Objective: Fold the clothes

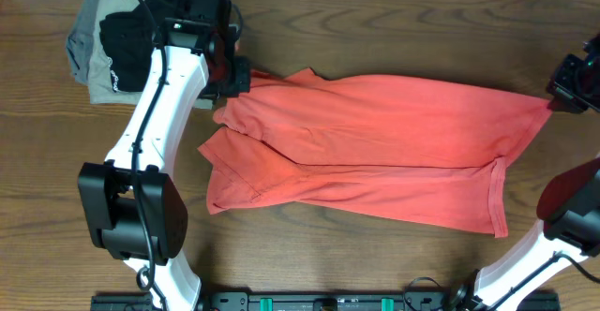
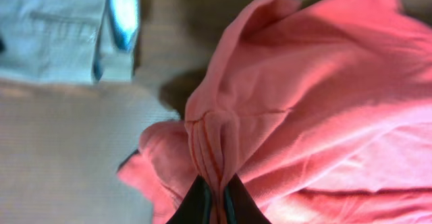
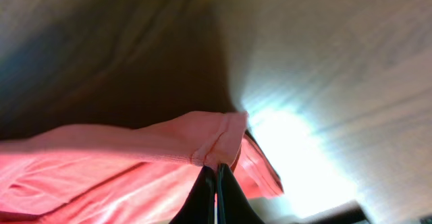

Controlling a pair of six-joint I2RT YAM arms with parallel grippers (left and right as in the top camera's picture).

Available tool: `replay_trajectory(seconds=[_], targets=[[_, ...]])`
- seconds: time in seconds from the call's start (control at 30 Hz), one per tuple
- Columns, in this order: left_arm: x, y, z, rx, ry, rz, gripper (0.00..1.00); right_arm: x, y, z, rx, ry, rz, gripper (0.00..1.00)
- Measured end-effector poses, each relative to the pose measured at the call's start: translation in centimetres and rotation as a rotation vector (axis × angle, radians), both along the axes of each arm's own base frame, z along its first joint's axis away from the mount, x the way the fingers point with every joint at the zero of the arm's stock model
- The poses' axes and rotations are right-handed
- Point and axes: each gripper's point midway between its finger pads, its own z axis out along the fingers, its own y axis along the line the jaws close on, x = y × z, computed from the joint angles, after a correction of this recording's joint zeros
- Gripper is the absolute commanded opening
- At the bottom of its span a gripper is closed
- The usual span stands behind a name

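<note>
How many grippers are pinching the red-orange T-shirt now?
2. The left gripper pinches a bunched fold of the T-shirt at its upper left end in the overhead view; the right gripper pinches the hem at its right end. None seems hidden.

A brown wooden table (image 1: 375, 30) carries everything. The red-orange T-shirt (image 1: 375, 142) lies spread across its middle, reaching toward the right edge. A folded khaki-grey pile (image 1: 86, 44) sits at the far left corner.

The left arm (image 1: 155, 114) has white links, black joint housings and a black cable; the right arm (image 1: 521, 259) seems alike.
</note>
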Motion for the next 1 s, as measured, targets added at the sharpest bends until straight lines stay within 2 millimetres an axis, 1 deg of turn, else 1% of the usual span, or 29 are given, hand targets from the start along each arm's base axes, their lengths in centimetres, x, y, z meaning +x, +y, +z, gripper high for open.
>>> replay_trajectory(seconds=[0.07, 0.2, 0.3, 0.4, 0.6, 0.8, 0.87, 0.9, 0.93, 1.0], targets=[[-0.7, 1.0, -0.2, 0.018, 0.034, 0.020, 0.06, -0.5, -0.2, 0.2, -0.015, 0.014, -0.002, 0.01], [-2.1, 3.2, -0.9, 0.034, 0.102, 0.069, 0.06, -1.1, -0.3, -0.1, -0.021, 0.043, -0.003, 0.01], [-3.2, 4.8, -2.1, 0.038, 0.152, 0.107, 0.06, -1.4, -0.2, -0.5, -0.013, 0.064, -0.003, 0.01], [-4.6, 5.9, -3.6, 0.041, 0.209, 0.137, 0.06, -2.3, 0.3, -1.2, 0.008, 0.106, -0.002, 0.01], [-7.3, 6.6, -6.1, 0.049, 0.306, 0.153, 0.06, -4.0, 1.1, -3.0, 0.046, 0.194, 0.001, 0.01], [-9.1, 6.7, -7.3, 0.058, 0.368, 0.153, 0.07, -5.2, 1.2, -4.5, 0.053, 0.256, 0.004, 0.01], [-9.8, 6.8, -7.5, 0.063, 0.394, 0.151, 0.17, -5.4, 1.2, -4.7, 0.053, 0.265, 0.004, 0.01], [-10.3, 6.8, -7.6, 0.065, 0.414, 0.150, 0.29, -5.5, 1.2, -4.8, 0.052, 0.269, 0.004, 0.02], [-10.8, 6.8, -7.7, 0.067, 0.434, 0.149, 0.35, -5.5, 1.2, -4.9, 0.051, 0.271, 0.005, 0.04], [-12.0, 6.9, -7.7, 0.072, 0.481, 0.154, 0.37, -5.6, 1.1, -4.9, 0.047, 0.275, 0.005, 0.11]])
